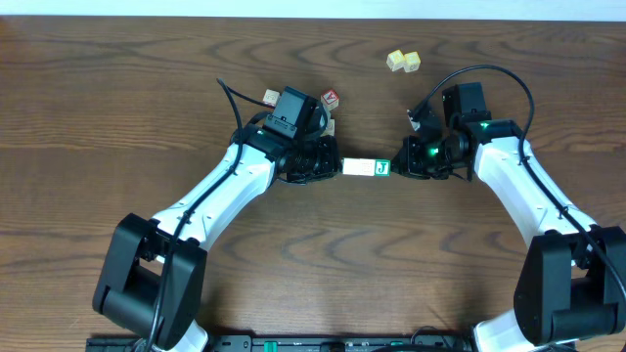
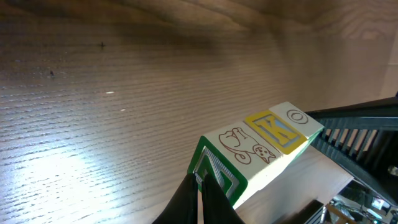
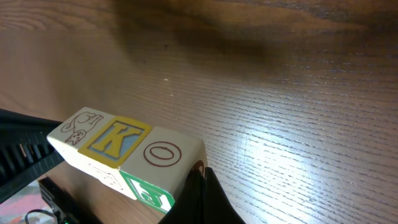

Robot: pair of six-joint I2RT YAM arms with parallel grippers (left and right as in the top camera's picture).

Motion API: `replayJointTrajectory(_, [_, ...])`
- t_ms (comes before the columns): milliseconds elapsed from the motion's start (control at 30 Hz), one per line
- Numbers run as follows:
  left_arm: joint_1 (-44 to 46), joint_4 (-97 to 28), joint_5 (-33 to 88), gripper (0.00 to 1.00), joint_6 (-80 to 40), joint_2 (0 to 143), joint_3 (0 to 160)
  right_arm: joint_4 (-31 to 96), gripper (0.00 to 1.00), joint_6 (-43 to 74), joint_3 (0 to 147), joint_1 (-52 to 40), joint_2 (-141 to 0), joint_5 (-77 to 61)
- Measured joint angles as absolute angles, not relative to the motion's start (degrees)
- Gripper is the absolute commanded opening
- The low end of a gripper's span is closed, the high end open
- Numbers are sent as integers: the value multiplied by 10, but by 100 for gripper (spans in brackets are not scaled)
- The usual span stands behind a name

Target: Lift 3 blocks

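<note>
Dark wooden table (image 1: 117,117); the left gripper (image 2: 199,186) and right gripper (image 3: 200,175), both clenched, press their tips against opposite ends of the three blocks (image 1: 367,167), which are pinched in a row. Two pale yellow cubes (image 1: 403,62) lie well beyond that row.

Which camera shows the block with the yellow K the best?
The right wrist view. There the K block is close, and its yellow letter faces the camera, upright and easy to read. The left wrist view shows the K block too, but more slanted. Overhead, the K block is only a tiny pale patch.
</note>
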State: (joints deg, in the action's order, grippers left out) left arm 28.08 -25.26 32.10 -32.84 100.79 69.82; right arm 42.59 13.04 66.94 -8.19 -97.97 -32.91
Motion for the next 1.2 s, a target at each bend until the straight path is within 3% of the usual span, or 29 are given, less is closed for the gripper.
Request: replayJointTrajectory(1200, [281, -257, 315, 7, -331, 1005, 698, 448, 1, 137, 686, -82, -980, -335])
